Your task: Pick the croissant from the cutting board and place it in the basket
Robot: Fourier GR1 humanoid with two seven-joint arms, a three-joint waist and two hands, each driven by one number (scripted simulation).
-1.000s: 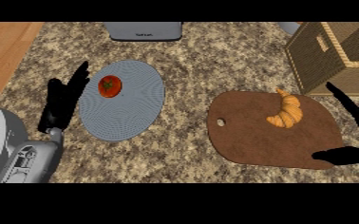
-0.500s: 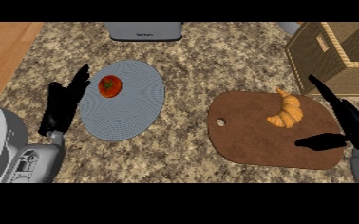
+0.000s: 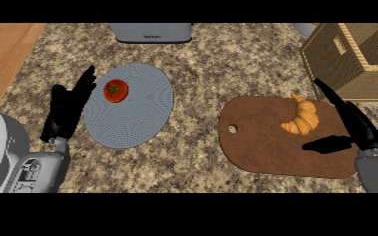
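Croissant (image 3: 301,119) sits on the cutting board (image 3: 266,145), basket (image 3: 347,60) at its 1 o'clock. Right hand (image 3: 353,130) is at its 3 o'clock, fingers spread wide, holding nothing. Left hand (image 3: 68,111) rests open, empty.

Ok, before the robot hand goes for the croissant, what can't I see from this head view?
- Basket: cut off by the right edge; part of its inside doesn't show.
- Board: right end hidden under the right robot hand.
- Grey object at the top: cut off by the edge, can't be identified.
- Croissant: underside unseen.

Golden croissant (image 3: 301,119) flat on brown cutting board (image 3: 273,145), basket (image 3: 347,60) nearby.
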